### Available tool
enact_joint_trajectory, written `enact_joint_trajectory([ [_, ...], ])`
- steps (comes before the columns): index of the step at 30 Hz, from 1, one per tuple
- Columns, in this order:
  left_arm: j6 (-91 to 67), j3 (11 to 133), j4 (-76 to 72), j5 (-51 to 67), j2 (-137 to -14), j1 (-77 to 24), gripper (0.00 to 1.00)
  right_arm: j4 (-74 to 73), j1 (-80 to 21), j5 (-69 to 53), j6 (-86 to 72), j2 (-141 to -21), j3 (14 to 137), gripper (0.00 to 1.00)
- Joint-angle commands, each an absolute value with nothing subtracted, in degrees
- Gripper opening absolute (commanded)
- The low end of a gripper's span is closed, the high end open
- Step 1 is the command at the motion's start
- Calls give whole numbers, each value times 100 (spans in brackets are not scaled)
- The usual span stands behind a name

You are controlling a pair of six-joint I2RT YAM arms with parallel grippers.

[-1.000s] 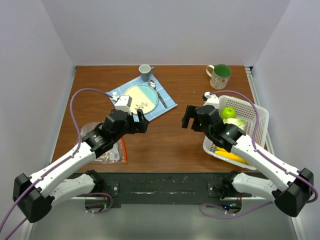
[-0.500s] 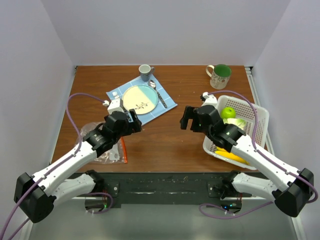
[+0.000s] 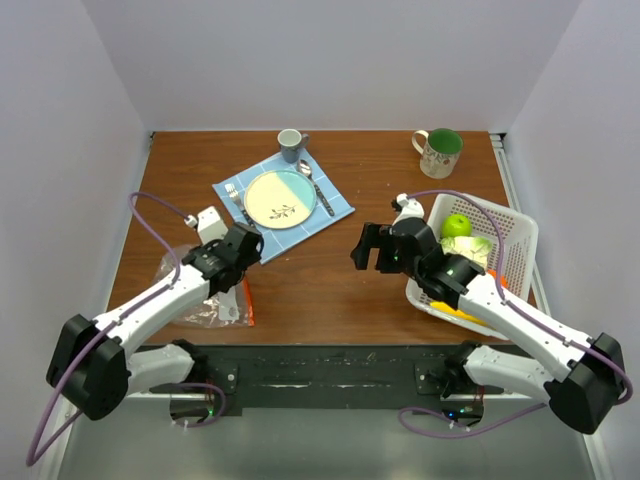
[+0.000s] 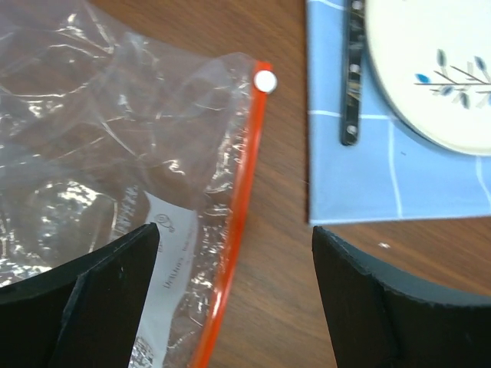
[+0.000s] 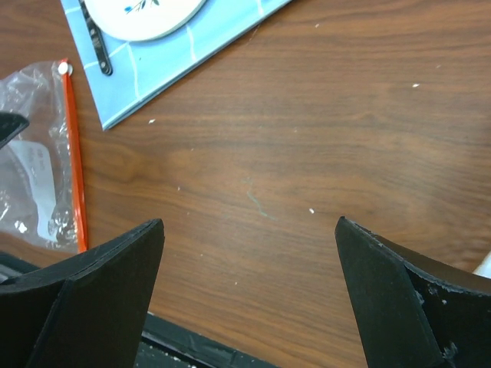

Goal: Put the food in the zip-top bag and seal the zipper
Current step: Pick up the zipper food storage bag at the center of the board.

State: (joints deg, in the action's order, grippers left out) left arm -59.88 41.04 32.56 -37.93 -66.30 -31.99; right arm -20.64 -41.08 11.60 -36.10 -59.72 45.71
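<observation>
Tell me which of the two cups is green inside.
The patterned cream ceramic mug at the back right, beyond the white lattice plastic basket; the small grey cup beside the blue placemat is not green inside.

A robotics lab test booth: plain white walls (image 3: 330, 60) box in a brown wooden tabletop (image 3: 330, 285), with white robot arms (image 3: 150, 308) bolted to a black metal rail (image 3: 330, 375).
</observation>
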Motion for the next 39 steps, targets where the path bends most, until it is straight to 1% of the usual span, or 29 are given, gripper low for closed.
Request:
enact_joint_trajectory([
  [1,-6398,4069,3453,-4719,-7066,-3182,85,-1574,-4105,774,-3718,-6020,4430,98],
  [5,-7169,3982,3910,-5228,-7400,-3182,84,-1521,-4104,633,-3770,-6108,4351,97],
  [7,-7303,3929,3929,-5264,-7584,-3182,82,-1459,-4104,624,-3797,-6126,4281,97],
  [10,-7418,3850,3780,-5335,-7760,-3190,69,-1371,-4105,589,-3858,-6161,4210,97],
  [11,-7418,3850,3753,-5361,-7804,-3190,52,-1354,-4104,554,-3867,-6170,4210,97],
  [13,-7296,3867,3630,-5353,-7814,-3190,31,-1310,-4104,510,-3893,-6187,4184,96],
  [14,-7173,3885,3621,-5300,-7787,-3190,5,-1275,-4113,484,-3885,-6205,4175,96],
  [15,-7128,3911,3656,-5265,-7665,-3190,0,-1240,-4113,379,-3867,-6214,4166,96],
  [17,-6936,3911,3674,-5143,-7428,-3234,0,-1082,-4113,247,-3850,-6249,4131,96],
  [19,-6716,3911,3560,-4906,-6858,-3269,0,-880,-4131,36,-3841,-6319,4122,96],
  [22,-5961,3859,3060,-4107,-5821,-3366,0,-712,-4210,-149,-3920,-6451,4218,96],
  [23,-5480,3771,2858,-3582,-5540,-3366,0,-608,-4236,-184,-3929,-6556,4262,96],
  [24,-5319,3710,2508,-3334,-4998,-3375,0,-580,-4297,-202,-3955,-6618,4324,96],
  [25,-5169,3639,2305,-3079,-4731,-3375,0,-545,-4315,-254,-3999,-6662,4437,96],
  [26,-4855,3499,2094,-2554,-4502,-3384,0,-493,-4342,-290,-4025,-6767,4499,95],
  [28,-4659,3393,1619,-2146,-4009,-3392,0,-422,-4333,-377,-4156,-6838,4683,93],
  [29,-4475,3306,1478,-1779,-3912,-3384,0,-370,-4342,-430,-4209,-6881,4719,89],
  [31,-4351,3148,1091,-1487,-3762,-3384,0,-203,-4333,-527,-4402,-6899,4833,85],
  [32,-4272,3051,933,-1216,-3710,-3392,0,-133,-4324,-640,-4464,-6891,4860,80],
  [33,-4263,2963,584,-1091,-3587,-3384,0,-71,-4333,-694,-4534,-6856,4886,77],
  [35,-4236,2734,213,-697,-3498,-3393,0,-18,-4350,-782,-4702,-6803,4939,73],
  [37,-4254,2716,-149,-511,-3515,-3392,0,201,-4385,-782,-4833,-6671,4974,70],
  [39,-4289,2716,-333,-352,-3577,-3393,0,307,-4456,-791,-4930,-6610,4975,63],
])
